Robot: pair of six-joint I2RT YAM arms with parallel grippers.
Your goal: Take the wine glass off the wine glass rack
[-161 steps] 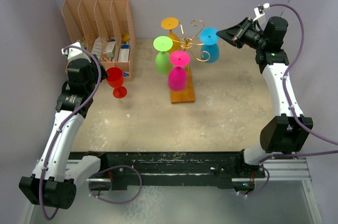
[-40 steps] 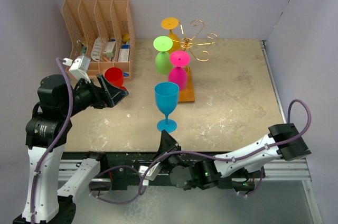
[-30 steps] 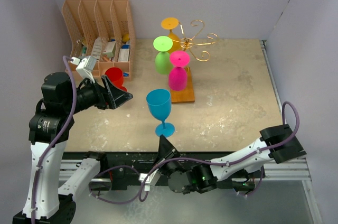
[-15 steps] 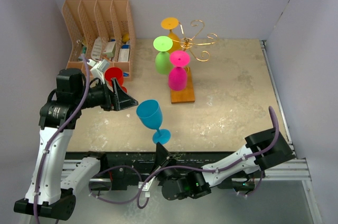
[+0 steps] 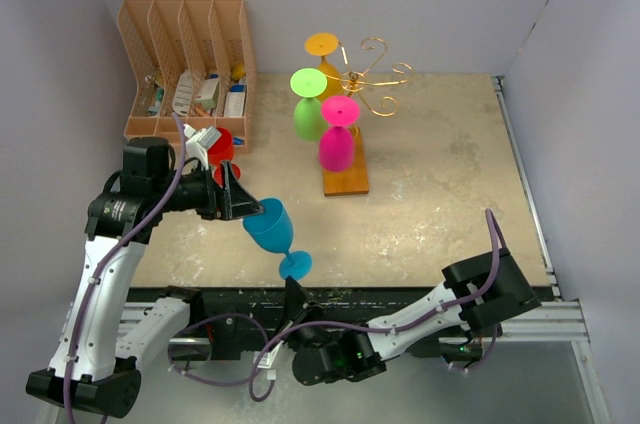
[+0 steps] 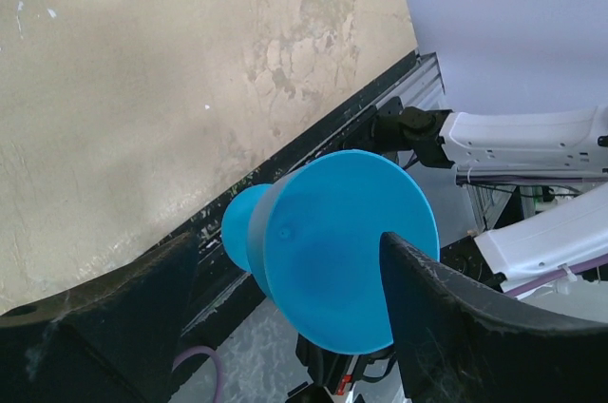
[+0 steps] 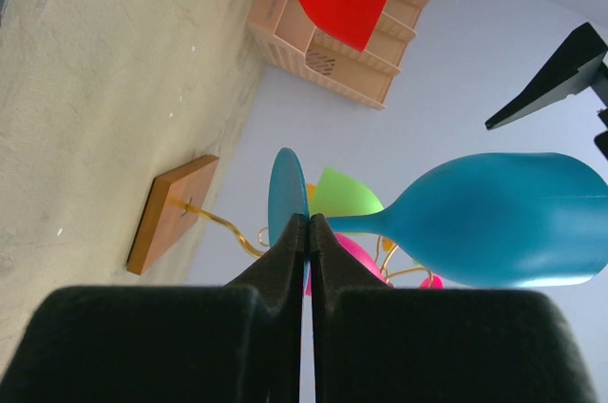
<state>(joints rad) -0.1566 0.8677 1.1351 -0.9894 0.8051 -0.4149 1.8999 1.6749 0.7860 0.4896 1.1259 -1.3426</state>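
A blue wine glass [image 5: 268,228] hangs tilted over the table's near edge. My right gripper [image 5: 292,286] is shut on the rim of its round foot [image 7: 287,196]. The bowl [image 6: 332,246] lies between the spread fingers of my left gripper [image 6: 285,241], which is open; the left finger [image 6: 114,327] stands clear of it. In the top view my left gripper [image 5: 248,206] sits at the bowl's mouth. The wine glass rack [image 5: 371,74], gold wire on a wooden base [image 5: 346,177], stands at the back with orange [image 5: 322,45], green [image 5: 307,104] and pink [image 5: 338,136] glasses hanging on it.
A red glass [image 5: 219,148] stands upright beside the peach file organizer [image 5: 186,64] at the back left. The black rail [image 5: 400,294] runs along the near edge under the right arm. Purple walls close the left, back and right sides.
My right gripper has carried the blue glass leftward and tipped it toward the left arm. The left gripper has moved right and toward the near edge until the bowl sits between its fingers.
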